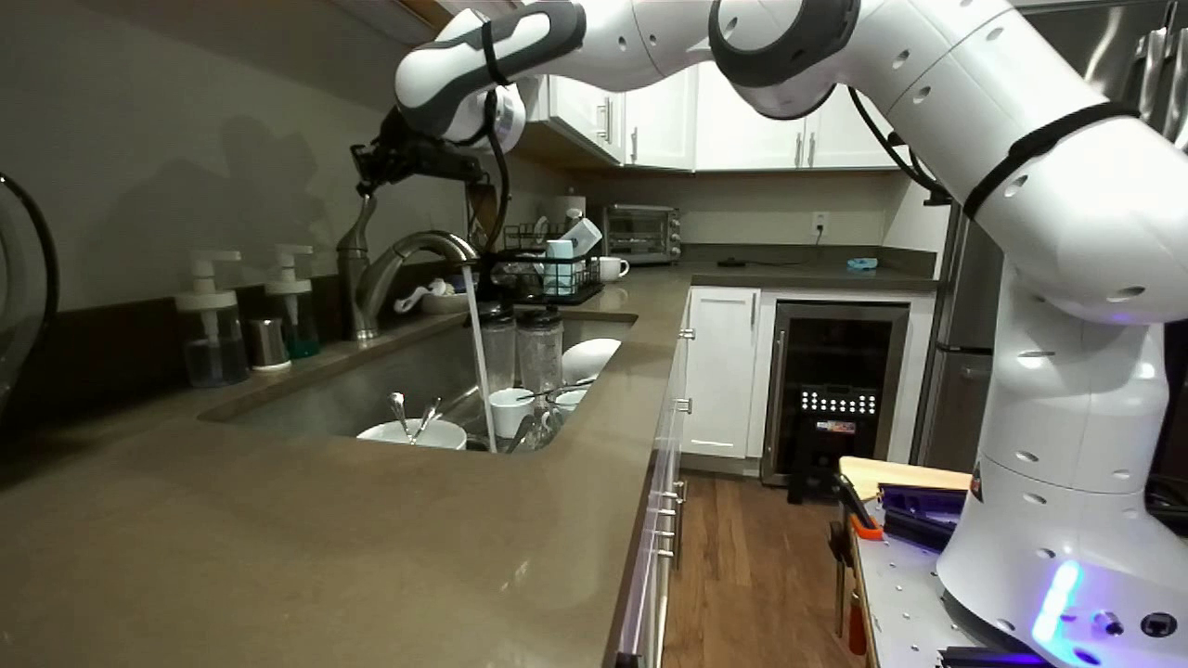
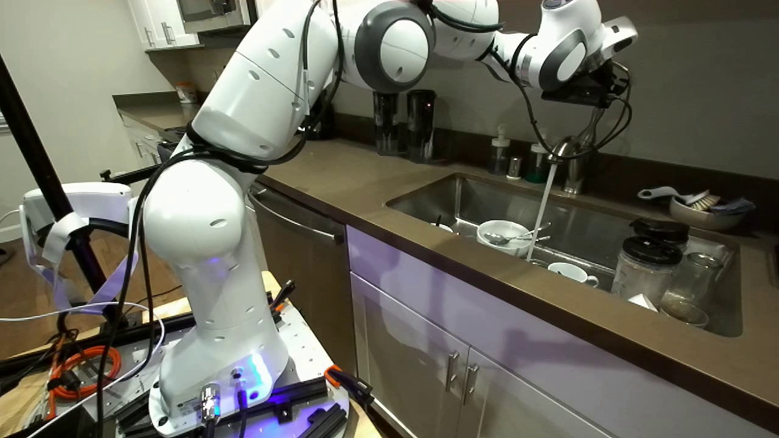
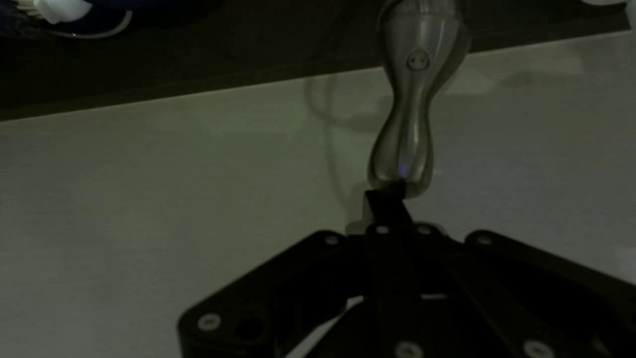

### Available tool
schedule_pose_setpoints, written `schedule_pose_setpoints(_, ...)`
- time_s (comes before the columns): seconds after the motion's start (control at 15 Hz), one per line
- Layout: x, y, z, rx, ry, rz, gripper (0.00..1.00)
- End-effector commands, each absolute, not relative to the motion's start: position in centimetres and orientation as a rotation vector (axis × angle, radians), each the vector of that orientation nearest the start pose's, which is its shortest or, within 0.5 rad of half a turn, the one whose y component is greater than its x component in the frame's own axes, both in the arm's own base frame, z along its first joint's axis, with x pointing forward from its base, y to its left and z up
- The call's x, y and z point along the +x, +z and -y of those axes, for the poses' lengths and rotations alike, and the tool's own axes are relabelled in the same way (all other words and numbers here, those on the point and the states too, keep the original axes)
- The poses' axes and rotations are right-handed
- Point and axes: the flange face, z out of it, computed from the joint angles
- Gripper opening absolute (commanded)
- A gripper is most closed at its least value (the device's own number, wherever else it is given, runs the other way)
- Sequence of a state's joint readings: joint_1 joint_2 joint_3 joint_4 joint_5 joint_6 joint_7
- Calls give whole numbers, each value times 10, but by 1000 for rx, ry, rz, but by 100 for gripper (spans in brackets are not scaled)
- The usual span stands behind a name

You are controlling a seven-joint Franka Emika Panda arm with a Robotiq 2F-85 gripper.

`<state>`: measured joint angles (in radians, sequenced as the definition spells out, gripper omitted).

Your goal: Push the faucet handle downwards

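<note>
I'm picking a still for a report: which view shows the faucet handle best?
The wrist view: though dim, it shows the faucet handle large and close, with the gripper at its tip. Both exterior views show it much smaller, standing below the gripper near the curved spout.

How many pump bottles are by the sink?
2: a clear pump bottle left of the small metal cylinder, a greenish pump bottle right of it, in both exterior views. I see no others.

- The hand (image 1: pixel 366 185) meets the upper end of the faucet handle (image 1: pixel 359 225).
- Water (image 1: pixel 479 362) runs from the arched spout (image 1: pixel 391 261) into the sink (image 1: pixel 353 394).
- Two soap pumps (image 1: pixel 212 325) stand on the worktop (image 1: pixel 353 547).
</note>
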<state>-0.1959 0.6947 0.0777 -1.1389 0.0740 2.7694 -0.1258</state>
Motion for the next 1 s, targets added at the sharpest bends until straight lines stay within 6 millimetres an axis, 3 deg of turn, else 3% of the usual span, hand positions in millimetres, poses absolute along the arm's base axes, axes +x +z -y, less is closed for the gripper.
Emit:
schedule_pose_setpoints(0.0,780,509,124,-2831,-1391,-92,3)
schedule_pose_setpoints(0.53,767,501,122,-2828,-1384,-96,3)
schedule_pose_setpoints(0.93,745,487,116,-2812,-1432,-88,3)
